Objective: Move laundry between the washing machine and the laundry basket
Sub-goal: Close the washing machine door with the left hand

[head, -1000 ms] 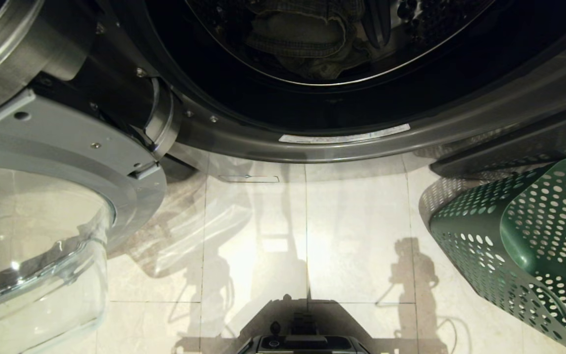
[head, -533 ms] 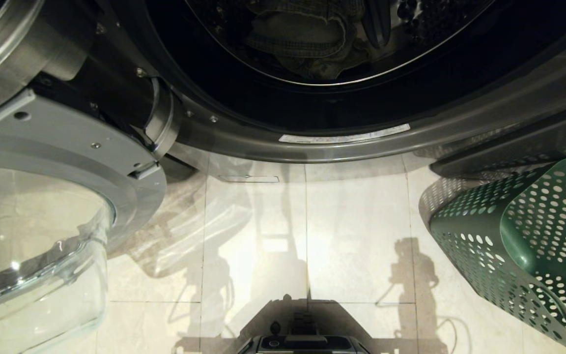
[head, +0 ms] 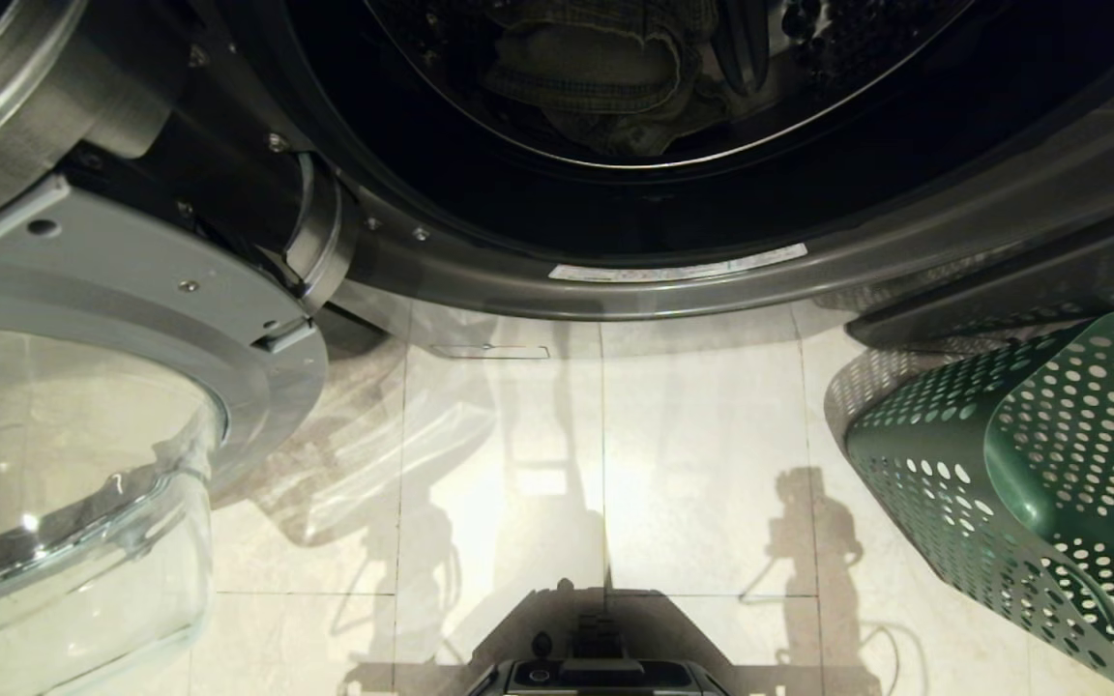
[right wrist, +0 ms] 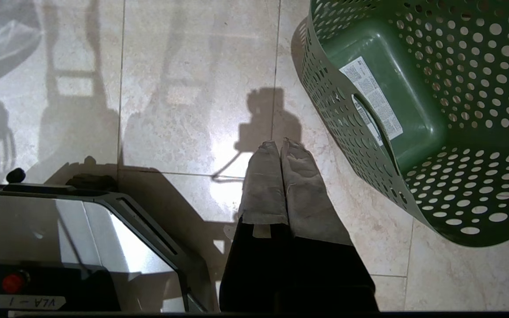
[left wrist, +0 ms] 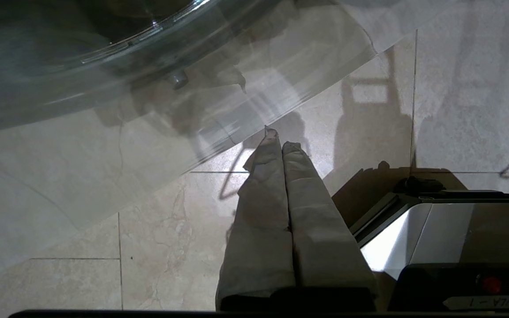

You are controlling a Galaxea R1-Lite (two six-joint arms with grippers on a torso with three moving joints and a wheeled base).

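The washing machine (head: 673,290) fills the top of the head view with its door (head: 83,425) swung open to the left. Faded grey-green laundry (head: 596,72) lies inside the dark drum. The dark green laundry basket (head: 1031,464) stands on the floor at the right and holds nothing; its white sticker shows on the base of the basket (right wrist: 418,101). Neither arm shows in the head view. My left gripper (left wrist: 281,140) hangs shut over the tiles beside the glass door (left wrist: 104,57). My right gripper (right wrist: 280,145) hangs shut next to the basket, holding nothing.
Pale glossy floor tiles (head: 692,454) lie between the machine and my base (head: 605,672). The open door's glass bowl (head: 54,503) juts out low on the left. The base's shiny edge (left wrist: 431,229) sits beside the left gripper, and the base (right wrist: 60,234) beside the right one.
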